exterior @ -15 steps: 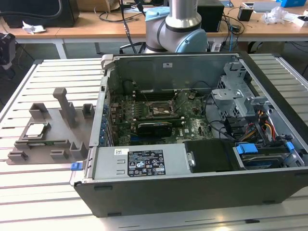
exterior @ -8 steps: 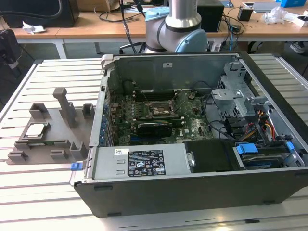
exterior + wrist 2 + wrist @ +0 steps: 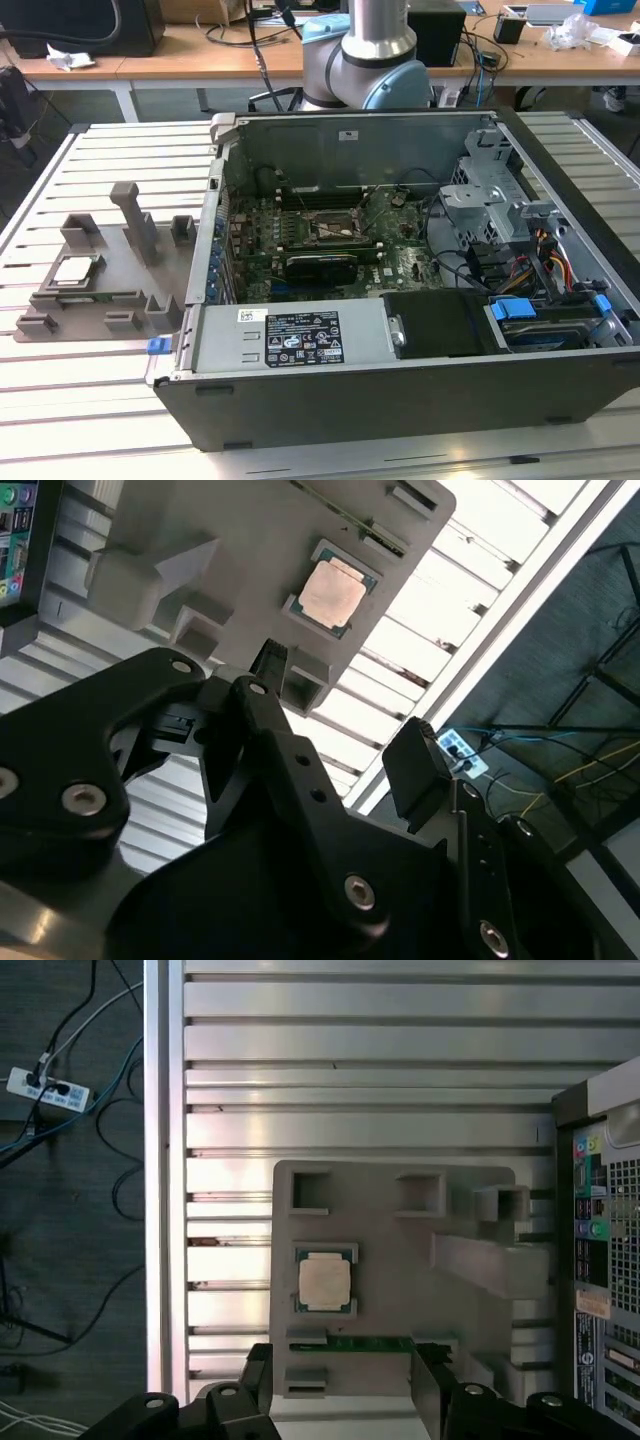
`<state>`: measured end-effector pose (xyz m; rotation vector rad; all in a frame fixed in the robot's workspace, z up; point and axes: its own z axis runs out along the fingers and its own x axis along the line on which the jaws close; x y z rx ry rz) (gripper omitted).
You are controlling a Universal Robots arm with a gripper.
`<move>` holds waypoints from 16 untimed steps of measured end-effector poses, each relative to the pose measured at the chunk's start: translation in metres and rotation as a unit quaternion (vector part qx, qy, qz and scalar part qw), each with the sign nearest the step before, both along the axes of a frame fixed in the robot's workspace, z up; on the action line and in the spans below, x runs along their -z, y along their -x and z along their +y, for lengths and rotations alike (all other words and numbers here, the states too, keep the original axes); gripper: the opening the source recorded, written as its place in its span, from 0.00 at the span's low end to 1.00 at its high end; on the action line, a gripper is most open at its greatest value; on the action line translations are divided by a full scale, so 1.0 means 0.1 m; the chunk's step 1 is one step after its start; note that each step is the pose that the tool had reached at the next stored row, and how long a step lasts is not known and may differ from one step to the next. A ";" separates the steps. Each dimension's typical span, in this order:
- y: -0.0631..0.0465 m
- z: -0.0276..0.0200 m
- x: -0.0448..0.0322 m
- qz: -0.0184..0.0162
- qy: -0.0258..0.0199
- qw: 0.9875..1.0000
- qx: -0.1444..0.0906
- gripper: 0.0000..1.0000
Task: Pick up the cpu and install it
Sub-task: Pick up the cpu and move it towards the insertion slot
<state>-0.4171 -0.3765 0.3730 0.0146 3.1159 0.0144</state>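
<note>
cpu top: clear from above | beside it: tall post and low blocks on grey fixture | socket: open above, hemmed by case wall, drive cage, cables | robot arm stands behind the case's far side

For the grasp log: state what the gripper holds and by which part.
Nothing is held. The gripper is open and empty; the cpu lies in the grey fixture, untouched.

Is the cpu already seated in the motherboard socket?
No, in the exterior view the cpu lies on the grey holder outside the computer case.
</note>
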 end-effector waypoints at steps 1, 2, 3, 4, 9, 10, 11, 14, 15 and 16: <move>0.00 0.000 0.031 0.000 0.000 1.000 0.000 0.66; 0.00 0.001 0.063 0.000 0.000 1.000 0.000 0.66; 0.00 0.001 0.095 0.000 0.000 1.000 0.000 0.66; 0.00 0.000 0.129 0.000 0.000 1.000 0.000 0.66; 0.00 0.001 0.248 0.000 0.000 1.000 0.000 0.66; 0.00 0.001 0.278 0.000 0.000 1.000 0.000 0.66; 0.00 0.000 0.305 0.000 0.000 1.000 0.000 0.66; 0.00 0.001 0.377 0.000 0.000 1.000 0.000 0.66; 0.00 0.001 0.405 0.000 0.000 1.000 0.000 0.66; 0.00 0.001 0.434 0.000 0.000 1.000 0.000 0.66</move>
